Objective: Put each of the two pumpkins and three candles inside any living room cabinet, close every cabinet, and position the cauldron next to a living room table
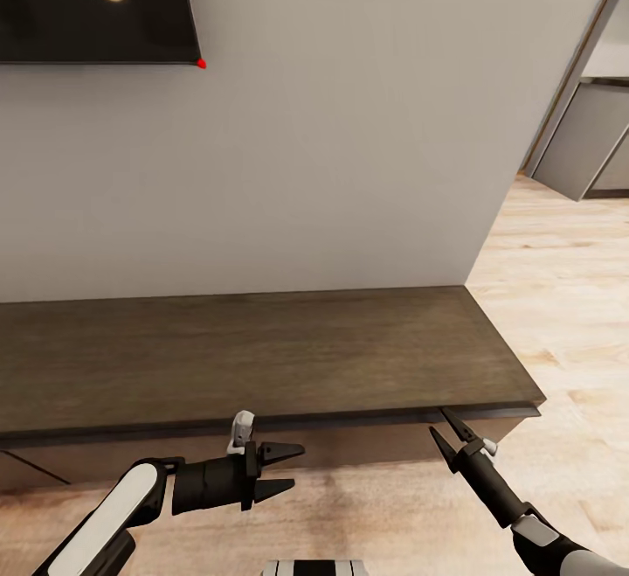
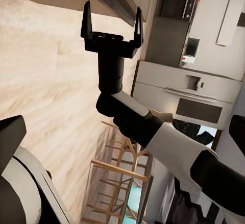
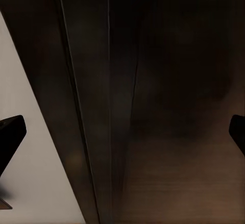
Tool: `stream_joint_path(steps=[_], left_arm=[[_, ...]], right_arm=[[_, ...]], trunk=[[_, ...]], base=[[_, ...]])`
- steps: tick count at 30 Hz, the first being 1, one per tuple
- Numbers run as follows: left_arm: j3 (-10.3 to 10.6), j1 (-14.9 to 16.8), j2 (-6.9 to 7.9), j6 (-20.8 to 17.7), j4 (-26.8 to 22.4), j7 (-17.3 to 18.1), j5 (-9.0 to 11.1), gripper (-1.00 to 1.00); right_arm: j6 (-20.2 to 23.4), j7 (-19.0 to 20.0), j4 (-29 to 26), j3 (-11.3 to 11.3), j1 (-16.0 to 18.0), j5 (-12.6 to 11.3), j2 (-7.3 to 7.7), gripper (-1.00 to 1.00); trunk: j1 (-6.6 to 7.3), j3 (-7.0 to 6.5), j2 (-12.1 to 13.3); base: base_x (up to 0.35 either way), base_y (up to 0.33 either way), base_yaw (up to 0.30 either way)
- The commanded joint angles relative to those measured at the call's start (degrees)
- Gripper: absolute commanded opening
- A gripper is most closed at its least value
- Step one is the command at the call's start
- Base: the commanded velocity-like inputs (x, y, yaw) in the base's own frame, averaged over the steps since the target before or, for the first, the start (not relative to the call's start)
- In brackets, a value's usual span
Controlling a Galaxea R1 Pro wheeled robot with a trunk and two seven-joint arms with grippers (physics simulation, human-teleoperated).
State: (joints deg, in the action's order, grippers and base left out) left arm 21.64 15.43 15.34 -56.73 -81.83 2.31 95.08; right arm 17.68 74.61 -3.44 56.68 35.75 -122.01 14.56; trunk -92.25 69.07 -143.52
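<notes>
A: Where are we w/ the task?

B: We're facing the cabinet (image 1: 262,349), the long dark wood unit against the grey wall (image 1: 349,148). Its top is bare, and the drawer fronts we can see along the lower edge look flush, so shut as far as we can tell. No pumpkins, candles or cauldron in our pics right now, so we can't say what's already stowed.

A: Jaws?

B: Right gripper (image 1: 449,432) has its jaws spread, nothing between them, tips right at the cabinet's front lip near its right end. The right wrist cam looks straight onto dark wood seams (image 3: 109,106). Left gripper (image 1: 288,469) is also released & empty, held out sideways, just in front of the drawer fronts.

A: So what's the step, in our view?

B: Prob. getting a drawer open or pushing one shut; the fronts have no handles, so we'd need to hook that lip.

A: Anything around or in the way?

B: TV (image 1: 96,3) on the wall up left, wood floor (image 1: 559,296), grey kitchen units (image 1: 594,148) past the wall's corner. Nothing blocks the arms, though they sit near each other
</notes>
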Motion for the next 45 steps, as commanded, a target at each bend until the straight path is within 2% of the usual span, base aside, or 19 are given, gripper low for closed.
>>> stream_joint_path(steps=[1, 17, 18, 45], left_arm=[[0.1, 0.0, 0.04, -0.1, 0.0, 0.2, -0.2, 1.00], [0.1, 0.0, 0.03, -0.1, 0.0, 0.2, -0.2, 1.00], [0.1, 0.0, 0.03, -0.1, 0.0, 0.2, -0.2, 1.00], [0.1, 0.0, -0.01, -0.1, 0.0, 0.2, -0.2, 1.00]], right_arm=[[0.6, 0.1, 0.0, 0.5, 0.0, -0.6, 0.03, 1.00], [0.5, 0.1, 0.0, 0.5, 0.0, -0.6, 0.03, 1.00], [0.5, 0.1, 0.0, 0.5, 0.0, -0.6, 0.03, -1.00], [0.5, 0.3, 0.0, 0.5, 0.0, -0.6, -0.02, -1.00]], trunk=[[0.01, 0.04, 0.0], [0.01, 0.04, 0.0], [0.01, 0.04, 0.0], [0.01, 0.04, 0.0]], base=[[0.000, 0.000, 0.000], [0.000, 0.000, 0.000], [0.000, 0.000, 0.000], [0.000, 0.000, 0.000]])
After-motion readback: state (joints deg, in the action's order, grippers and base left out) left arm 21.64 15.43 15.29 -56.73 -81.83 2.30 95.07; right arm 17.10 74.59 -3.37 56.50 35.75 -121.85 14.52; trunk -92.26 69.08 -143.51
